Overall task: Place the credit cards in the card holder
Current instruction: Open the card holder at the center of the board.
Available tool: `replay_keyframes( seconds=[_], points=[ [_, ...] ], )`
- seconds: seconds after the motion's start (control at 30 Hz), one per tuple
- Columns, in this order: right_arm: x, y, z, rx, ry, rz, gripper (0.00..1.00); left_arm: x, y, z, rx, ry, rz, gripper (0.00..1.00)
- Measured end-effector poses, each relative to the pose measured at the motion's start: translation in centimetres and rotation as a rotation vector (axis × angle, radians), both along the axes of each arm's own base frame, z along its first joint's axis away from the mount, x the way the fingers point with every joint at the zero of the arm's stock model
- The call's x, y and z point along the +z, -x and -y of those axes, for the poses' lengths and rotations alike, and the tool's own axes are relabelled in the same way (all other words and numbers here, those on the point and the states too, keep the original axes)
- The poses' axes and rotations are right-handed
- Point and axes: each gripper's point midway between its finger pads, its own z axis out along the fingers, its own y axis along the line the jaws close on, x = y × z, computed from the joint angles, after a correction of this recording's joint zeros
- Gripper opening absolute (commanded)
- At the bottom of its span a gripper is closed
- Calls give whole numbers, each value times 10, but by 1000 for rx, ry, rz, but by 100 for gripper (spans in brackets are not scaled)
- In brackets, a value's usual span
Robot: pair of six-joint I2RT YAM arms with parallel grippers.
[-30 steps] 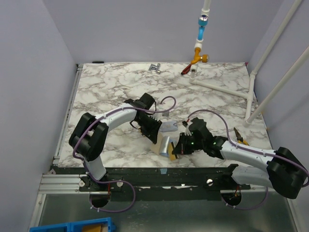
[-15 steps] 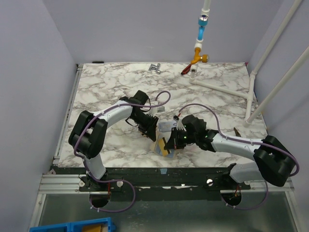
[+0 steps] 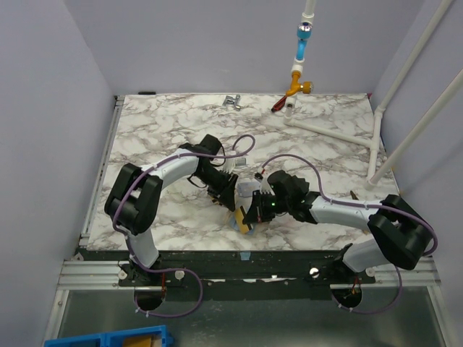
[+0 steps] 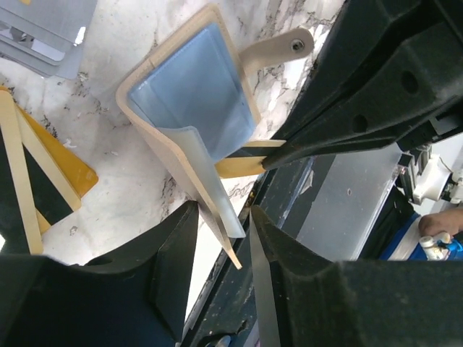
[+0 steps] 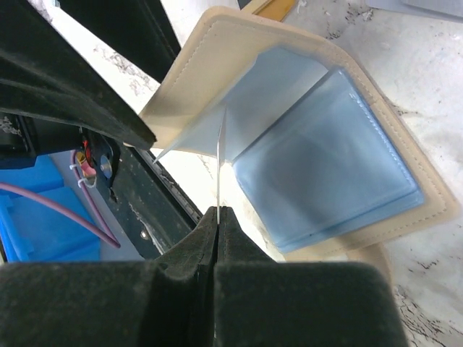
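Observation:
The tan card holder [image 4: 184, 108] lies opened near the table's front edge, showing pale blue inner pockets [image 5: 329, 155]; from above it sits between both arms [image 3: 242, 218]. My left gripper [image 4: 224, 211] is open, its jaws standing either side of the holder's raised flap with a gap on each side. My right gripper [image 5: 218, 211] is shut on a thin credit card [image 5: 219, 163], seen edge-on and pointing at the pocket opening. That card shows tan [image 4: 242, 168] in the left wrist view. Loose grey-blue cards [image 4: 43, 29] and a gold card with a dark stripe [image 4: 54, 163] lie beside the holder.
The holder's strap with a snap [image 4: 278, 47] sticks out to one side. The black rail at the table's front edge [image 3: 239, 256] is just in front of the holder. White pipes [image 3: 340, 130], a metal fitting [image 3: 231, 101] and an orange-blue tool [image 3: 298, 72] stand at the back; pliers [image 3: 359, 202] lie on the right.
My right gripper has moved left with the card, up to the holder. My left gripper's jaws have spread wider around the flap and shifted slightly.

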Motion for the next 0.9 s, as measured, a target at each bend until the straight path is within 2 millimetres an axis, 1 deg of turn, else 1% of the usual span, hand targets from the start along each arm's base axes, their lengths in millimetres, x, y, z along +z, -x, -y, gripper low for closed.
replay_keyframes(
  seconds=[0.13, 0.23, 0.3, 0.43, 0.5, 0.67, 0.9],
  points=[
    [1, -1, -1, 5, -4, 6, 1, -6, -3, -1, 10, -34, 13, 36],
    [1, -1, -2, 5, -7, 9, 1, -16, -6, -3, 15, -89, 40, 36],
    [1, -2, -2, 5, -8, 10, 1, -25, -8, -7, 19, -143, 58, 36],
    [2, -2, -3, 6, -12, 15, 1, -36, -13, -15, 30, -207, 80, 38],
    [2, -2, -3, 9, -13, 18, 1, -36, -16, -16, 33, -220, 90, 39],
    [4, -2, -4, 15, -20, 22, 1, -29, -21, -13, 31, -202, 102, 41],
    [9, -5, -9, 24, -32, 26, 1, -23, -14, -11, 15, -157, 64, 44]
  ],
)
